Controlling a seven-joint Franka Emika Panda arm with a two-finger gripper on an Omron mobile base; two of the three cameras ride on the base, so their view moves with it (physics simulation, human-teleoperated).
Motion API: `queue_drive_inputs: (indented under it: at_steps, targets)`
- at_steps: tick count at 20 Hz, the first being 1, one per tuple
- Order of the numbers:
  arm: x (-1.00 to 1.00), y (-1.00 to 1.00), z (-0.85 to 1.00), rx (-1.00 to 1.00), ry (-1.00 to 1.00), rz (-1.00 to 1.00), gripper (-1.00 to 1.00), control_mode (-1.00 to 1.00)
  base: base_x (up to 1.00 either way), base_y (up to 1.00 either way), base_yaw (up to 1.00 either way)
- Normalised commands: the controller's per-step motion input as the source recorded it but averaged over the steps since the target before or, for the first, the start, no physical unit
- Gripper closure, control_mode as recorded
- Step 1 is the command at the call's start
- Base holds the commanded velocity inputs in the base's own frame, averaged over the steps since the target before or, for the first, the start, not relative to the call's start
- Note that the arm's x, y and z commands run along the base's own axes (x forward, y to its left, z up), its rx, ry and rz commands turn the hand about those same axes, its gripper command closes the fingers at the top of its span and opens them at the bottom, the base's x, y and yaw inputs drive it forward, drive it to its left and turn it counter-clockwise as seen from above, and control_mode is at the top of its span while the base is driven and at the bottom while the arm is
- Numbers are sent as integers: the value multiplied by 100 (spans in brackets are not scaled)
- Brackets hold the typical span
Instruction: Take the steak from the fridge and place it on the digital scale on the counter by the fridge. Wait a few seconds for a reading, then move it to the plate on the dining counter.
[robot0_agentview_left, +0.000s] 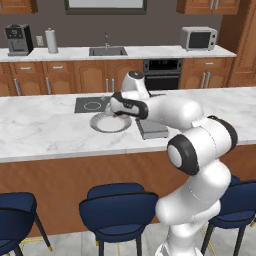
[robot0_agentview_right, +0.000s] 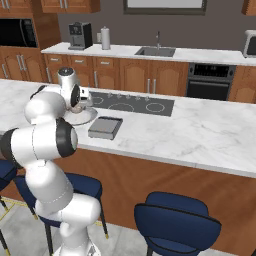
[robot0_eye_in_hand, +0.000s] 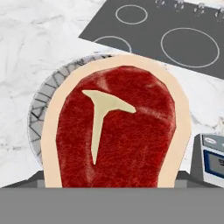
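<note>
The hand (robot0_agentview_left: 118, 113) gripped the steak (robot0_eye_in_hand: 116, 133) directly above the plate (robot0_agentview_left: 102, 124) on the dining counter. The scale (robot0_agentview_left: 151, 129) lay just beside the hand, the cooktop (robot0_eye_in_hand: 175, 39) beyond it.

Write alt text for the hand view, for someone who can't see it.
A raw red steak with a pale rim and a T-shaped bone mark hangs close before the camera, above a round grey plate on the white marble dining counter. A black cooktop lies beyond, and a corner of the digital scale shows at right.
</note>
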Motion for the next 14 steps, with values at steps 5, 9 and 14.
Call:
queue_drive_inputs:
  at_steps: [5,9,14]
  targets:
    - [2,14,-19,-9,9,0,100,-100,0,0,0]
    - [0,14,-46,-6,0,0,100,-100,0,0,0]
    - [0,11,-56,0,0,0,100,-100,0,0,0]
